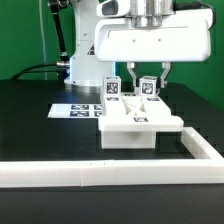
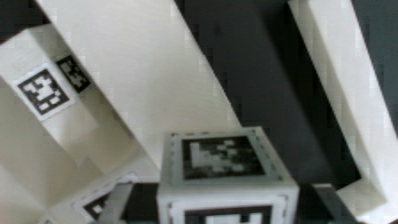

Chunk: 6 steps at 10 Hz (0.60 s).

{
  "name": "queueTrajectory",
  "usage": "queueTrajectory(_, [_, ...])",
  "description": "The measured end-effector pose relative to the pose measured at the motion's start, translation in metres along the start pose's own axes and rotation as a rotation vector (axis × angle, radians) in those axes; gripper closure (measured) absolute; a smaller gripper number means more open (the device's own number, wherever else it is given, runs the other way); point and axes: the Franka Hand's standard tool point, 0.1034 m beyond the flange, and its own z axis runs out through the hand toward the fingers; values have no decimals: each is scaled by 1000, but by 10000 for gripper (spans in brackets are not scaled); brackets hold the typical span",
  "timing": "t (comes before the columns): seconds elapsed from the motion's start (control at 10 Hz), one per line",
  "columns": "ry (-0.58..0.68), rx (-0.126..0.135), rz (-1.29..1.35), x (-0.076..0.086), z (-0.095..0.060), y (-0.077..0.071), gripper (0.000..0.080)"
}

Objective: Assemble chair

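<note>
The chair parts are white and tagged. A flat slab (image 1: 140,125) lies in the middle of the black table, with two upright tagged pieces standing at its far edge, one to the left (image 1: 110,90) and one to the right (image 1: 150,88). My gripper (image 1: 146,86) hangs over the right piece, with a finger on each side of its top. In the wrist view my gripper (image 2: 228,208) has dark fingers (image 2: 146,200) close against both sides of this tagged block (image 2: 222,165). Other white parts (image 2: 54,90) lie below it.
The marker board (image 1: 72,110) lies on the table towards the exterior view's left. A long white L-shaped border rail (image 1: 110,175) runs along the front and up the exterior view's right. The robot base (image 1: 75,60) stands behind the parts.
</note>
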Motion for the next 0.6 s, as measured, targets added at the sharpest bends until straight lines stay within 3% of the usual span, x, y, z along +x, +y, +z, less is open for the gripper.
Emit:
queueTrajectory(0.3, [1,1,338,-1,0,-2,512])
queueTrajectory(0.5, [1,1,395,-1,0,-2,512])
queueTrajectory(0.6, [1,0,369,-2,0,-2,436])
